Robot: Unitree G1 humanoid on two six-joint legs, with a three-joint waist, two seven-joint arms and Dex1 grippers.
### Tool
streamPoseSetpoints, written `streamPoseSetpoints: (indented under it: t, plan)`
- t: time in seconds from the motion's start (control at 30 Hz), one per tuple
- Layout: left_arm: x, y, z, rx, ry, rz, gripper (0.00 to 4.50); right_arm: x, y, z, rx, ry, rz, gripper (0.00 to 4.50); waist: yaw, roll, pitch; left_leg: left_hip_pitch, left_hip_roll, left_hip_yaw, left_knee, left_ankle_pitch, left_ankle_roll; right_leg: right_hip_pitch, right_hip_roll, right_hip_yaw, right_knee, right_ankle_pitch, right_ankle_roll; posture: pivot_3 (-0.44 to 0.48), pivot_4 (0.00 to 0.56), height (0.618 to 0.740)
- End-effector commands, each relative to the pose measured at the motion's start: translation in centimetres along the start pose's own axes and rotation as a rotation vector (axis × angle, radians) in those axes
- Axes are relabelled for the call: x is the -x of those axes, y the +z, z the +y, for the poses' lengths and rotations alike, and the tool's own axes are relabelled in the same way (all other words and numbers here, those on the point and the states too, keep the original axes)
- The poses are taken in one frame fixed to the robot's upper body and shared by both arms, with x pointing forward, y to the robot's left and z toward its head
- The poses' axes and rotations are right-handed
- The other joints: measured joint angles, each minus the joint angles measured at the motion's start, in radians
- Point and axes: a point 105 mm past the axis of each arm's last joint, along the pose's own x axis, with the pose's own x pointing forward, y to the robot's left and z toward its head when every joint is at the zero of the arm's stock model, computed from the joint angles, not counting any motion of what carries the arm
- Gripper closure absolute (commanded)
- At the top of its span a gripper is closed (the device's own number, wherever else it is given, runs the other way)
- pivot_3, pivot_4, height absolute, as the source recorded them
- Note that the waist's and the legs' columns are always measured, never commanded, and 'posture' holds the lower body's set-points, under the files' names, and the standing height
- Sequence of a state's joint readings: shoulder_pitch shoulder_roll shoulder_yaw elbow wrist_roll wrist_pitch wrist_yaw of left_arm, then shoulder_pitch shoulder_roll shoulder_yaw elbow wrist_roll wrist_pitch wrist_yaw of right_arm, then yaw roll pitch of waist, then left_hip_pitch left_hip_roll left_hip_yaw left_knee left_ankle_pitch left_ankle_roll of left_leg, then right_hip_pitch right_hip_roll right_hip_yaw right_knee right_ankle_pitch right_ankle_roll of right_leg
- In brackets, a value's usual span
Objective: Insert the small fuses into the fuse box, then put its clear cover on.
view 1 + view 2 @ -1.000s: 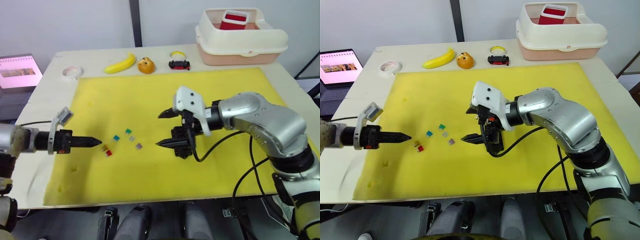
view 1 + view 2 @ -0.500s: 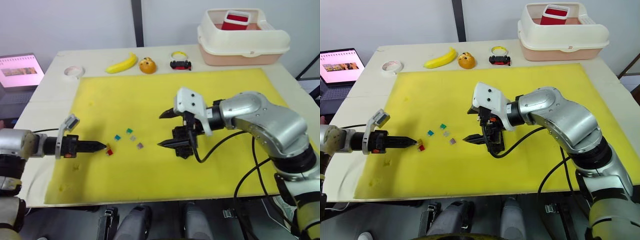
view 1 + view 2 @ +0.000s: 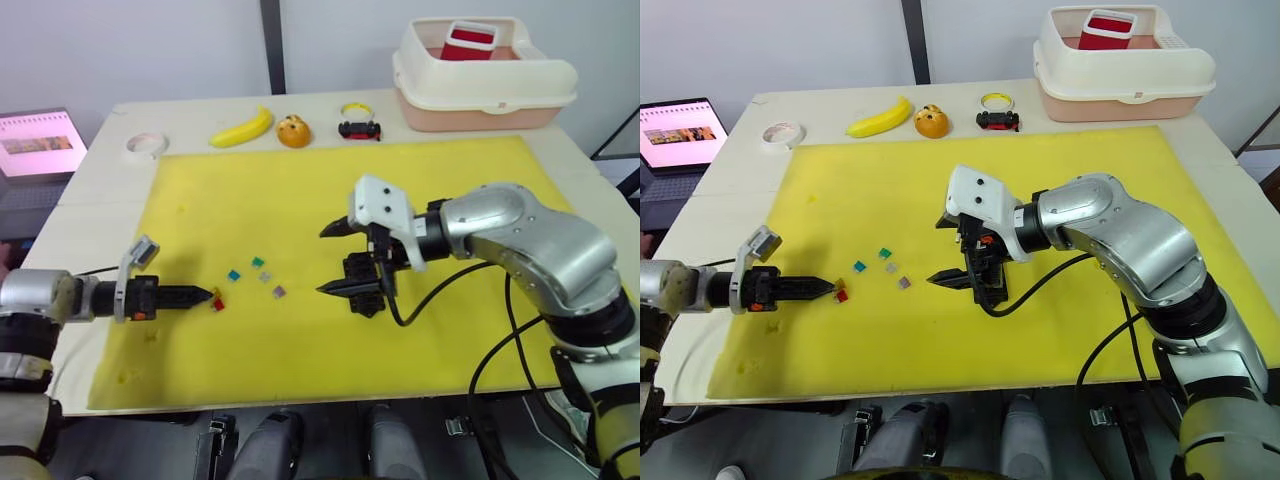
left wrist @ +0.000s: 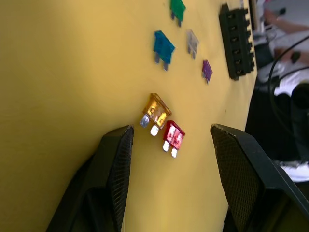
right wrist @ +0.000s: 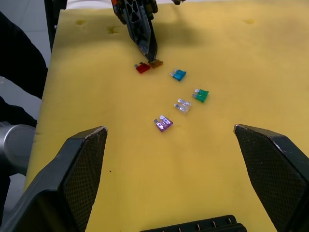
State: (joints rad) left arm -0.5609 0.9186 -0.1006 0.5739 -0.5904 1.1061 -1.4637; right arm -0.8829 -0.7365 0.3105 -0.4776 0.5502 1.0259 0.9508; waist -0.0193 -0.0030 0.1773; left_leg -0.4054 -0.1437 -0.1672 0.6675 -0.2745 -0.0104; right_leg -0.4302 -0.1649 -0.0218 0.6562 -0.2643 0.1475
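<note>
Pale counter (image 3: 100, 190) under a yellow mat (image 3: 450, 190). Six fuses lie loose on the mat: orange fuse (image 4: 155, 111) and red fuse (image 4: 172, 136) touching, with teal (image 4: 163, 46), green (image 4: 177, 8), grey (image 4: 192, 41) and purple (image 4: 206, 70) ones near. Left pincer (image 3: 825, 288) low on the mat, fingers spread either side of the orange and red pair. Right pincer (image 3: 335, 258) spread wide over the black fuse box (image 4: 236, 40), just beside the fuses.
</note>
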Motion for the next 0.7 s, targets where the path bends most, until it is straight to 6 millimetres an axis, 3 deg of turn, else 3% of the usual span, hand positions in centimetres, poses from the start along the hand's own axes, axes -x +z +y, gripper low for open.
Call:
streamPoseSetpoints:
  t: [0.03,0.7]
  plan:
    - [0.1,-1.0,1.6,0.062,0.054,-0.009,1.8,0.3,0.7,0.1,0.05,-0.013,-0.007,0.0,0.001,0.0,0.0,0.0,0.0,0.0,0.0,0.0,0.0,0.0,0.0,0.0,0.0,0.0,0.0,0.0,0.15,0.74]
    - [-1.4,-0.2,1.8,0.055,-0.013,-0.051,1.8,0.2,0.4,0.2,0.06,-0.015,0.007,0.0,0.013,0.001,-0.003,0.002,-0.001,0.0,0.0,0.002,-0.002,0.002,-0.001,0.0,0.004,0.0,0.0,0.0,0.15,0.74]
